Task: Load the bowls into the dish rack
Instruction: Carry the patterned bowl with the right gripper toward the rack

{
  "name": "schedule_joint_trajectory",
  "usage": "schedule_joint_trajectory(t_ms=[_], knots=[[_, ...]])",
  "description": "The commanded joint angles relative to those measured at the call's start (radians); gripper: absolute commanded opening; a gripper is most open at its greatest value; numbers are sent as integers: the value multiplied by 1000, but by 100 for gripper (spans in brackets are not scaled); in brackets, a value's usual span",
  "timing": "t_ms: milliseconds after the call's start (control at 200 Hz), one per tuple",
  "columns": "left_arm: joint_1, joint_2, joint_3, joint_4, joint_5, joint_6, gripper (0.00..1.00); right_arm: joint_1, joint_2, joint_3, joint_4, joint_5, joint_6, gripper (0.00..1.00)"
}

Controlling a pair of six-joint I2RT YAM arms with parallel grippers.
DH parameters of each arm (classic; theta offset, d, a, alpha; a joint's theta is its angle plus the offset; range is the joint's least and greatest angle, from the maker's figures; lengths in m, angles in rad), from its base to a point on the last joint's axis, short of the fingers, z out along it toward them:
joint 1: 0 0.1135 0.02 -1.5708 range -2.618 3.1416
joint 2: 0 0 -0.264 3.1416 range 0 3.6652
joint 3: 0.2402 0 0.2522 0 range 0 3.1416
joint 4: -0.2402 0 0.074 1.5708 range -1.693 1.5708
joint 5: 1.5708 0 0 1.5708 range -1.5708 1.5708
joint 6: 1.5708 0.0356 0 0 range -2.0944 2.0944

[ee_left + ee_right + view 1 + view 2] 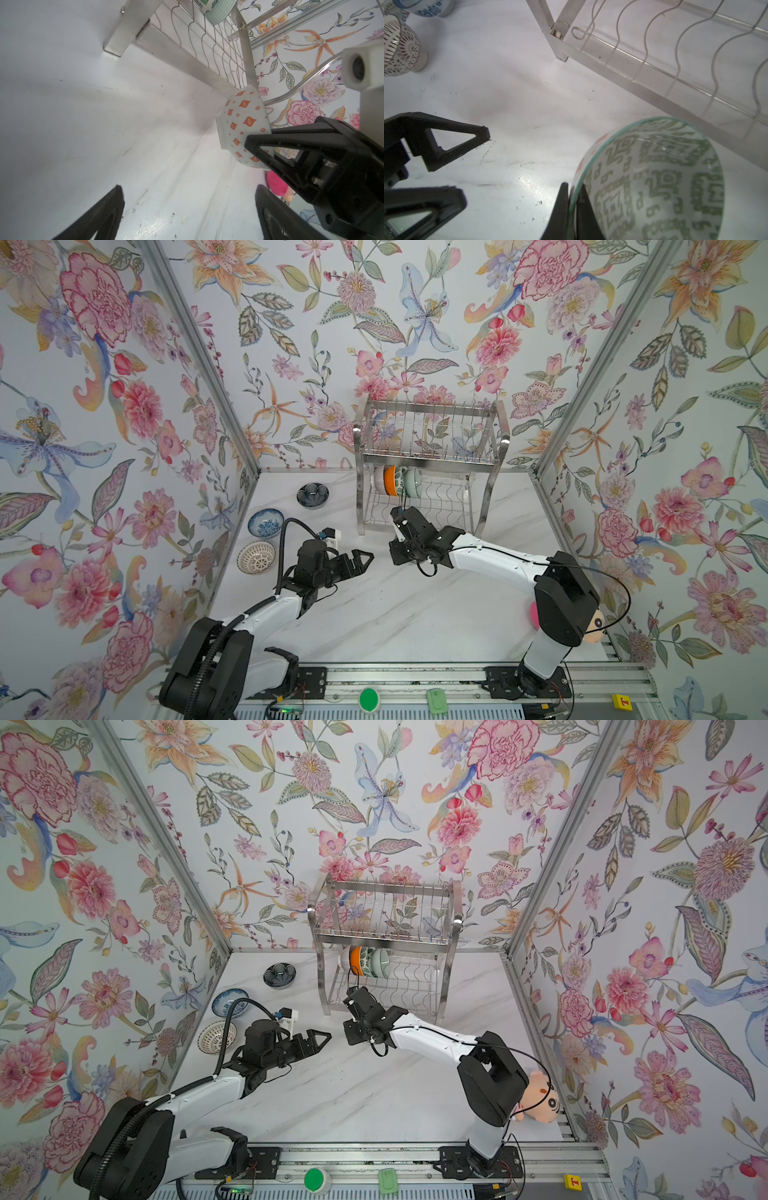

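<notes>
Two arms: right end effector (572, 188) clamps the orange-diamond bowl (243, 120) near the dish rack (428, 459); left end effector (188, 188) spread wide, empty.

White link shells, bulky black joint housings; ribbed black hose (281, 556) along the left arm (266, 614); thin black cable (629, 599) along the right arm (494, 562); left pincer (365, 561) and right pincer (574, 207) black, fingers (452, 125) hollow triangles.

Both top views look steeply down from high above the near edge, facing the back wall (332, 344), taking in the whole white table (395, 614) and dish rack (424, 459). Each wrist view rides low, close to the tabletop; both share the rack's lower shelf (187, 61).
</notes>
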Motion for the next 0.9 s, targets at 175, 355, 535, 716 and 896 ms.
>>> schedule_joint_trajectory(t_ms=[175, 355, 535, 716, 896], knots=[[-122, 74, 107, 26, -95, -18, 99, -117, -134, -78, 136, -77, 9, 0], [-189, 164, 199, 49, -107, -24, 99, -189, -177, -105, 238, -87, 23, 0], [-230, 250, 306, 35, -95, -17, 99, -277, -154, -106, 341, -91, 68, 0], [-245, 300, 399, 2, -97, -12, 99, -322, -101, -94, 448, -84, 111, 0], [-253, 361, 471, -34, -83, -3, 99, -345, -58, -97, 566, -64, 132, 0]])
